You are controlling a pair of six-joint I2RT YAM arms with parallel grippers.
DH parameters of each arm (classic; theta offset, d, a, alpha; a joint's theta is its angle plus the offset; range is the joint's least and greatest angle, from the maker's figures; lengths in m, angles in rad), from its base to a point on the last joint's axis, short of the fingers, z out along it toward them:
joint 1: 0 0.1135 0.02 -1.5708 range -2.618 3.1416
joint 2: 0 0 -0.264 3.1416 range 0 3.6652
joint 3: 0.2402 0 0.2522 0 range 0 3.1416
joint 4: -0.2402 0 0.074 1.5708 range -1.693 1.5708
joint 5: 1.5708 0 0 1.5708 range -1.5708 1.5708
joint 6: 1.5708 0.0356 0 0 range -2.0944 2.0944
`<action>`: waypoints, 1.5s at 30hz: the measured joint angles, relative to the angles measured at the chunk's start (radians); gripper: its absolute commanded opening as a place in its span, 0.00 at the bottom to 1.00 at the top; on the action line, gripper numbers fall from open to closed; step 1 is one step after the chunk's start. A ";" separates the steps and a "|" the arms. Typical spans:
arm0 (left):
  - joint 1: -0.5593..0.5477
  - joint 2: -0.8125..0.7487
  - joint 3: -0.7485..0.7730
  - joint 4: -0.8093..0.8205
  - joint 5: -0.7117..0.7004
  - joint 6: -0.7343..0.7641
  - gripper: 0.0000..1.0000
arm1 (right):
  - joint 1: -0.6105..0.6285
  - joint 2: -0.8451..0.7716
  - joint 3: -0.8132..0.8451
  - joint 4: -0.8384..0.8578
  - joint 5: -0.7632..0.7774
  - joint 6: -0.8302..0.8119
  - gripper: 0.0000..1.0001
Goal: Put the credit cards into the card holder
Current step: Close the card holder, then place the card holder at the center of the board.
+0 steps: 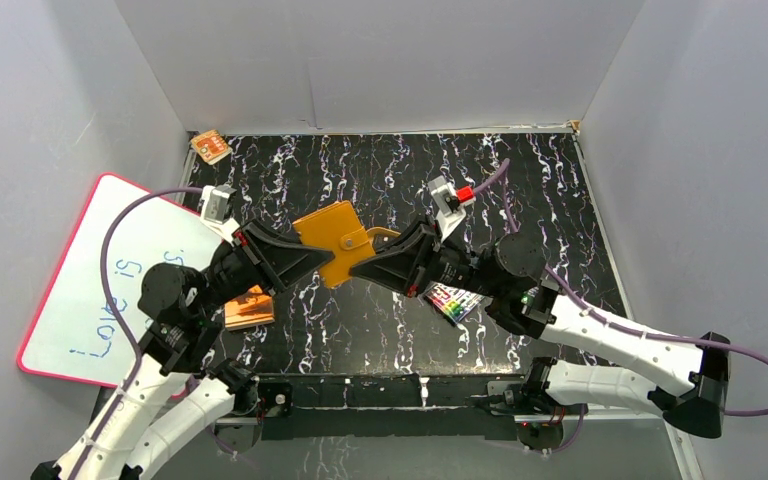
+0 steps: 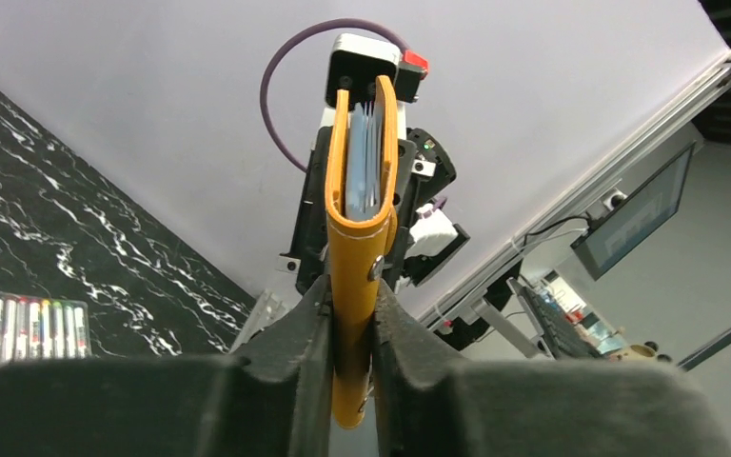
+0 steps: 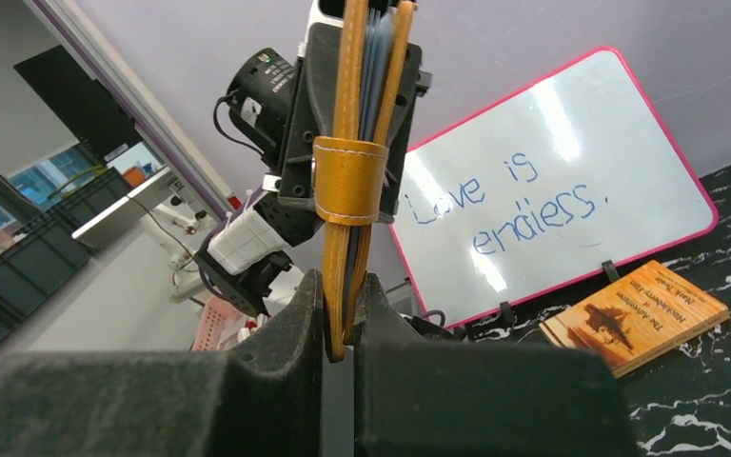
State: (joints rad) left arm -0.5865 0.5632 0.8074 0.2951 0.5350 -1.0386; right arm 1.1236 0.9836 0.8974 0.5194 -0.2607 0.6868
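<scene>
The card holder [image 1: 332, 238] is held up above the marbled table [image 1: 380, 325], pinched from both sides. The left gripper [image 2: 352, 319] is clamped tight on one edge and the right gripper [image 3: 342, 309] is squeezed onto the opposite one. Light-blue lining between the orange covers is shown by the left wrist. The strap [image 3: 349, 179] banding them is shown by the right wrist, with a whiteboard [image 3: 552, 190] behind. Cards cannot be made out.

You can read one clear text, "Love is endless." handwritten in blue marker on the pink-framed whiteboard [image 3: 552, 190], while the printed title on the orange booklet [image 3: 633, 314] beside it is too small to make out.
</scene>
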 measured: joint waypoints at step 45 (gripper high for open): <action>0.280 0.922 0.063 -0.611 -0.029 0.389 0.00 | -0.004 -0.157 0.037 -1.070 0.713 -0.123 0.98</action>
State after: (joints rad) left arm -0.3069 1.4853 0.8700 -0.3161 0.5056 -0.6491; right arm 1.1194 0.8265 0.9344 -0.5503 0.4519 0.5636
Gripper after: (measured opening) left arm 0.077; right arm 0.984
